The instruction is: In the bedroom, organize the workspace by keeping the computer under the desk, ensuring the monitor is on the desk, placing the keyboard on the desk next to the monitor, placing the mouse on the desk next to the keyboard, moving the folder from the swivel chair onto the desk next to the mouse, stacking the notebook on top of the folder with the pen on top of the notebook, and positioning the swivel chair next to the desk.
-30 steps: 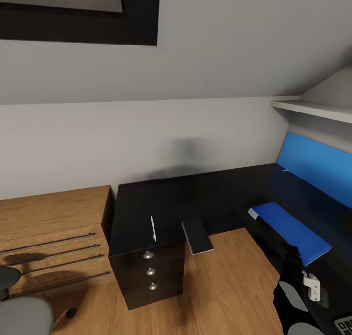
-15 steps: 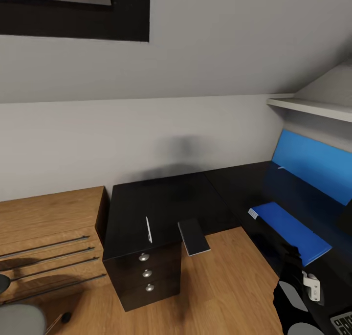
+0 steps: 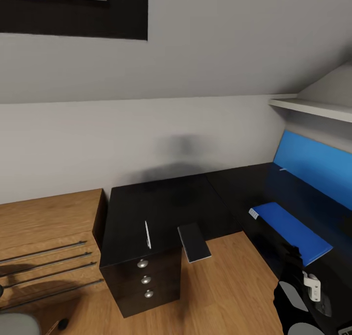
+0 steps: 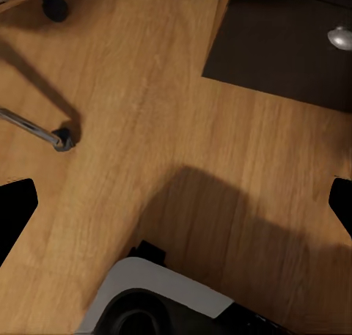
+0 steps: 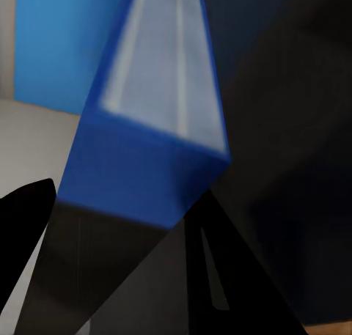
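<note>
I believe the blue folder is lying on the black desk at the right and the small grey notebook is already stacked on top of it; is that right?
Not quite. In the head view the folder is held in the right gripper over the desk at the right, and the notebook is not on it: it rests apart, overhanging the desk edge above the drawer unit.

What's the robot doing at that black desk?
It is tidying the black desk. The blue folder is held over the desk's right wing, in the right gripper. The small notebook hangs over the desk's front edge by the drawers, with a thin pen beside it. Nothing else is being held right now.
</note>
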Robot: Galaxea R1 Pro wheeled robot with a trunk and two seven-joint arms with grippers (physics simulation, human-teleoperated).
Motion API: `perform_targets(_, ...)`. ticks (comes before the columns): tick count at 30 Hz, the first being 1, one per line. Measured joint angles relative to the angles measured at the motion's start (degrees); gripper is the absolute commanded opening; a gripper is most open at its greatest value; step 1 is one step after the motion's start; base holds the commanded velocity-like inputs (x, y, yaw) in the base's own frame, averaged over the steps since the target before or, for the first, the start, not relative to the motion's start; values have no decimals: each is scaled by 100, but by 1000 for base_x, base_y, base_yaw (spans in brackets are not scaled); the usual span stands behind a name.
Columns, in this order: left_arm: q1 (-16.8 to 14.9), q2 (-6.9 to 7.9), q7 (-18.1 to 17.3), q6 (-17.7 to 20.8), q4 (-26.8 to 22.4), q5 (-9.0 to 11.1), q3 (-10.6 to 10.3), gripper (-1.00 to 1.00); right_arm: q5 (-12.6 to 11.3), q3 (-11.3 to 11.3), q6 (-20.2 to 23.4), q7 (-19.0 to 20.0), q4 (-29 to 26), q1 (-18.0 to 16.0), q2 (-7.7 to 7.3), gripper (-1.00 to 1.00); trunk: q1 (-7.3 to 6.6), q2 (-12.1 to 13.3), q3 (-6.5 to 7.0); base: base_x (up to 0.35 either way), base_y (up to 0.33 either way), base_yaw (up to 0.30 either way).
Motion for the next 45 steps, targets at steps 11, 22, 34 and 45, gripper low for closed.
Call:
perform_targets(11, 0, -80, 0, 6, -1, -8, -118, 100, -605, -33, -101, 32, 8, 0, 5, -100, 0, 0, 0, 4, 0, 0)
perform_targets(22, 0, -82, 6, -2, 0, -10, -122, 100, -684, -31, -192, 36, 9, 0, 4, -100, 0, 0, 0, 0, 0, 0)
perform_targets(34, 0, -82, 8, -3, 0, 0, -122, 100, -687, -31, -193, 30, 10, 0, 0, -100, 132, -239, -107, 0, 0, 0)
perform_targets(45, 0, -82, 8, 1, 0, 1, -122, 100, -689, -26, -181, 23, 9, -1, -8, -100, 373, -681, -305, 0, 0, 0)
